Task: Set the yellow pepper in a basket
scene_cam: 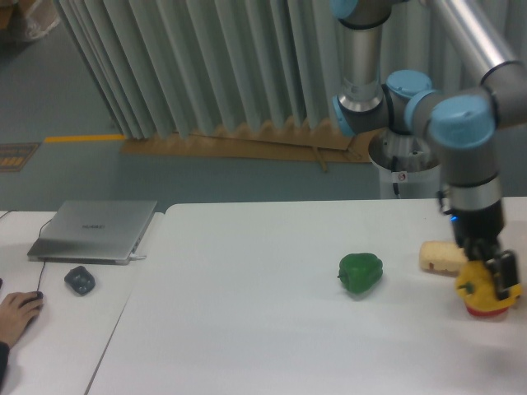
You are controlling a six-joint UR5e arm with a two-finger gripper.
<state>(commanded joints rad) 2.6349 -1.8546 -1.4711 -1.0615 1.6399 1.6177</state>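
The yellow pepper (pixel 478 285) hangs above the table at the right, held between the fingers of my gripper (pixel 494 278), which is shut on it. It covers most of the red pepper (pixel 486 310) lying on the table just below. No basket shows in this view.
A green pepper (pixel 361 272) lies mid-right on the white table (pixel 263 329). A pale cream block (pixel 441 256) sits left of my gripper. A laptop (pixel 95 230), a mouse (pixel 80 280) and a person's hand (pixel 16 311) are at the far left.
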